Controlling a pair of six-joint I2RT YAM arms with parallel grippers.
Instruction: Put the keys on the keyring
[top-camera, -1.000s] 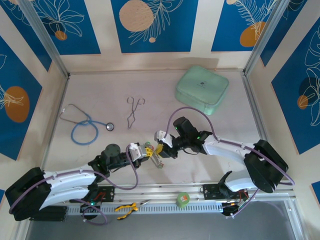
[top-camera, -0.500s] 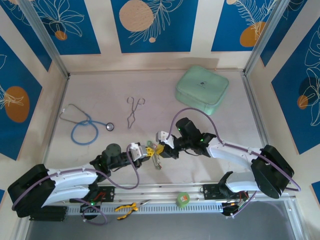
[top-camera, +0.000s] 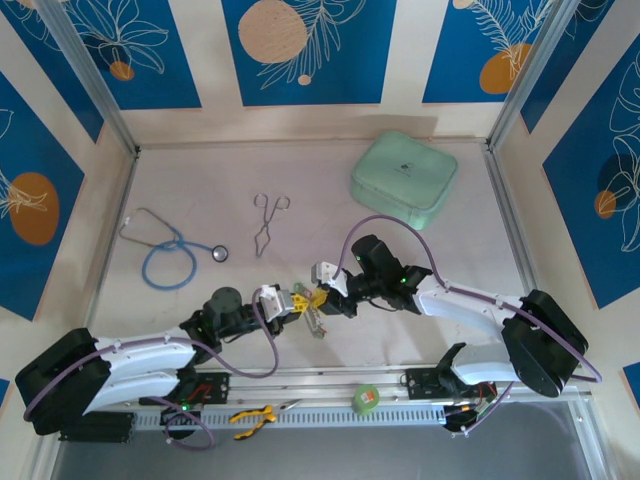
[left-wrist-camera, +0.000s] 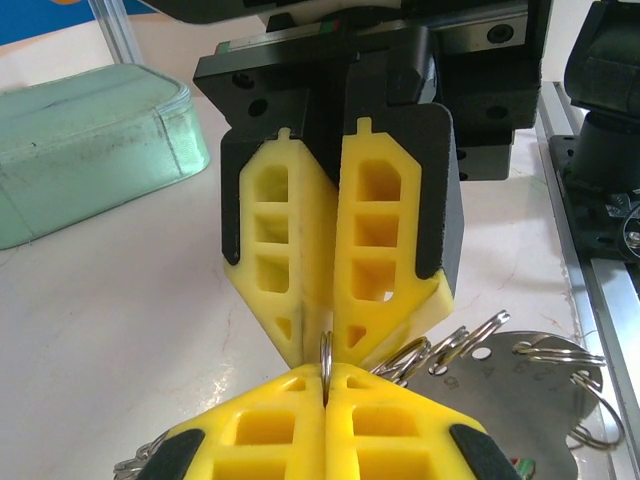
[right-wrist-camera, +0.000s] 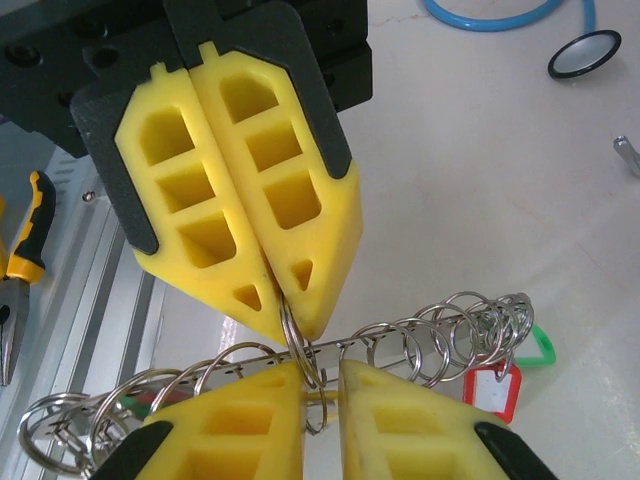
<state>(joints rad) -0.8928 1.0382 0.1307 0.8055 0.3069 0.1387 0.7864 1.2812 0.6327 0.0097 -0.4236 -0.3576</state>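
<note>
My two grippers meet tip to tip near the table's front. The left gripper (top-camera: 294, 301) (left-wrist-camera: 326, 374) is shut on a thin silvery ring of the keyring (left-wrist-camera: 326, 350) (right-wrist-camera: 298, 335), held edge-on. The right gripper (top-camera: 322, 297) (right-wrist-camera: 320, 372) faces it with a narrow gap between its fingers. That ring hangs in the gap. A metal strip (right-wrist-camera: 395, 338) (left-wrist-camera: 545, 385) carrying several rings hangs below. A red-headed key (right-wrist-camera: 492, 390) and a green-headed key (right-wrist-camera: 538, 346) dangle from it.
A blue-tubed stethoscope (top-camera: 170, 252) lies at the left and steel forceps (top-camera: 268, 222) behind the grippers. A mint-green case (top-camera: 404, 180) sits at the back right. Yellow-handled pliers (top-camera: 250, 418) and a green tape roll (top-camera: 366, 400) rest on the front rail.
The right gripper's fingers are still a little apart. The right arm's elbow has shifted slightly right and the left arm has crept forward. Both grippers stay tip to tip.
</note>
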